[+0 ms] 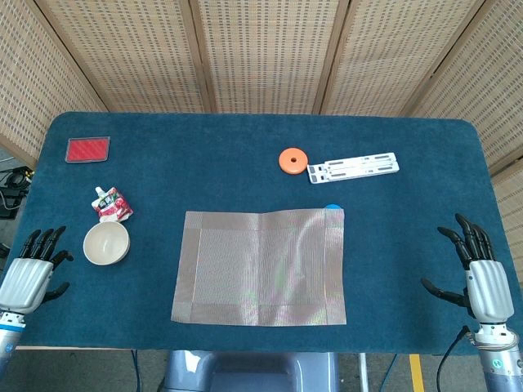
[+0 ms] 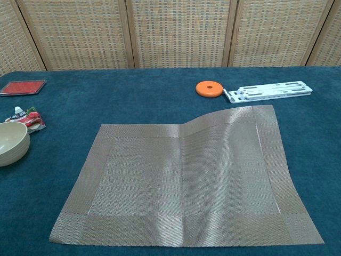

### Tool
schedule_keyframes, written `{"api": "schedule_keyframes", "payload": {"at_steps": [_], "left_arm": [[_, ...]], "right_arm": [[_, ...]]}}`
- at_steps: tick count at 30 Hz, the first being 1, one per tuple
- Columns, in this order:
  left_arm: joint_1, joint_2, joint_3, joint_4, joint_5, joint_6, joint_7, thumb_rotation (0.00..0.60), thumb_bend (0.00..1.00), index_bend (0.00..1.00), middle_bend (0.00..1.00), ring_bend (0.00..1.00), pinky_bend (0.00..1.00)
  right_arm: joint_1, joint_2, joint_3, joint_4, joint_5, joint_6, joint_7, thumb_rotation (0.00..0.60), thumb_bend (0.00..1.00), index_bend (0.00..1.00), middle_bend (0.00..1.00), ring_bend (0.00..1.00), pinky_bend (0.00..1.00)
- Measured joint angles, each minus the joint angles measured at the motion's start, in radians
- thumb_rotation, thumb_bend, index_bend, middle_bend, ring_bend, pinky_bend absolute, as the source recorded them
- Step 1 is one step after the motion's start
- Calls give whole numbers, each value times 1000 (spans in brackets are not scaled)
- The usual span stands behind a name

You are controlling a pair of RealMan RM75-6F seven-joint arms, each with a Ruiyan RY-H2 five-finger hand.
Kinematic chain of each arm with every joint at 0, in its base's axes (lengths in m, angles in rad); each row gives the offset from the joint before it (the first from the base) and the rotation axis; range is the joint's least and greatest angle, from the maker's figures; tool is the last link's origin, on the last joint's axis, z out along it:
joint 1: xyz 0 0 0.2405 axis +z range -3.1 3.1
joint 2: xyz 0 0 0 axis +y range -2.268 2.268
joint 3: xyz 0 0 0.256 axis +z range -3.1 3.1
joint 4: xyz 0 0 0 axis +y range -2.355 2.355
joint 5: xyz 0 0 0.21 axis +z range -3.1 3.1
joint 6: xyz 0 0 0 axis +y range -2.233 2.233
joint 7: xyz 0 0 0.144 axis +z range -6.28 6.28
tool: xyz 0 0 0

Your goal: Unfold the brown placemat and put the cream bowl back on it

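Observation:
The brown placemat (image 1: 259,266) (image 2: 184,181) lies spread flat on the blue table, with a slight ripple near its far right corner. The cream bowl (image 1: 106,243) (image 2: 11,143) stands upright on the cloth to the mat's left, off the mat. My left hand (image 1: 29,273) hovers at the table's near left edge, left of the bowl and apart from it, fingers spread and holding nothing. My right hand (image 1: 479,273) is at the near right edge, fingers spread, empty. Neither hand shows in the chest view.
A red-and-white pouch (image 1: 110,203) lies just behind the bowl. A red card (image 1: 87,149) sits at the far left. An orange disc (image 1: 292,160) and a white slotted strip (image 1: 353,167) lie behind the mat. A small blue thing (image 1: 332,207) peeks out at the mat's far right corner.

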Motion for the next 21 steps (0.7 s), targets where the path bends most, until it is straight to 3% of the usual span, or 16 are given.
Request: {"api": "schedule_keyframes", "payload": {"at_steps": [21], "left_arm": [[-72, -169, -93, 174, -44, -199, 1, 600, 263, 473, 0, 0, 0]], "right_arm": [[1, 2, -4, 1, 1, -4, 12, 600, 223, 200, 0, 0, 0]]}}
